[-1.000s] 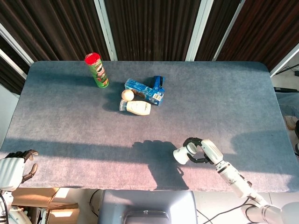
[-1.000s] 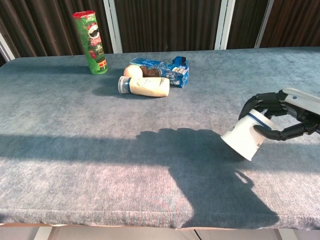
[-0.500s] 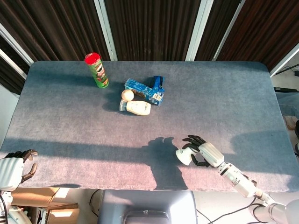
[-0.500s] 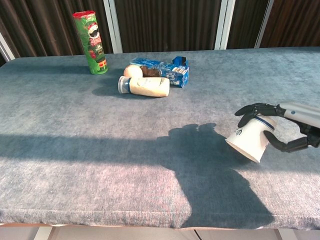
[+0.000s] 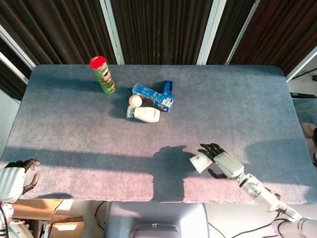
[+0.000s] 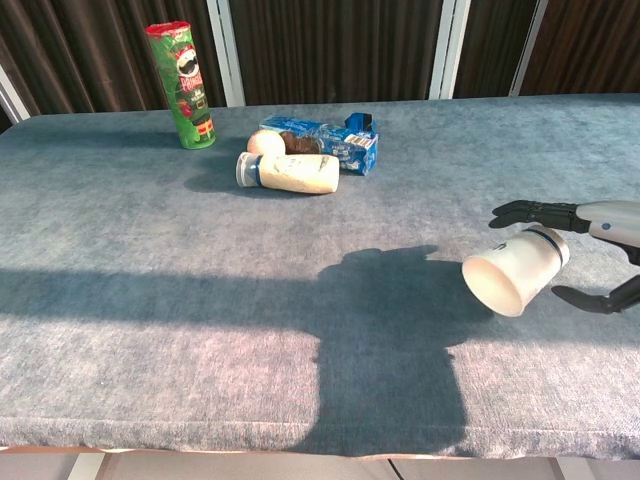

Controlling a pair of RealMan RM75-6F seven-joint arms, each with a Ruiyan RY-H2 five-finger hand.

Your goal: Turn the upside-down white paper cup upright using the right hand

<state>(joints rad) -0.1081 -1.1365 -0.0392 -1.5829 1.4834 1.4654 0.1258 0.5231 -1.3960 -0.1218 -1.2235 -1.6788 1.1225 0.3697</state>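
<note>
The white paper cup (image 5: 200, 162) (image 6: 515, 270) lies tipped on its side near the table's front right, its open mouth facing front-left. My right hand (image 5: 223, 162) (image 6: 585, 213) is just to the right of it. Its fingers (image 6: 530, 212) stretch out straight above the cup and the thumb (image 6: 600, 298) sits below it, with small gaps to the cup wall. The cup's base points into the palm; I cannot tell if they touch. My left hand (image 5: 15, 177) hangs off the table's front-left corner, holding nothing, with its fingers loosely bent and apart.
At the back left of the grey table (image 5: 74, 134) stands a green crisps can (image 5: 102, 74) (image 6: 182, 85). Near it lie a blue packet (image 5: 153, 95) (image 6: 325, 140), a white bottle on its side (image 5: 146, 115) (image 6: 290, 173) and a small pale ball (image 5: 134, 100) (image 6: 265, 142).
My right hand has spread its fingers off the cup and drawn back to the right. The cup has tipped from mouth-down and slanted to lying on its side.
</note>
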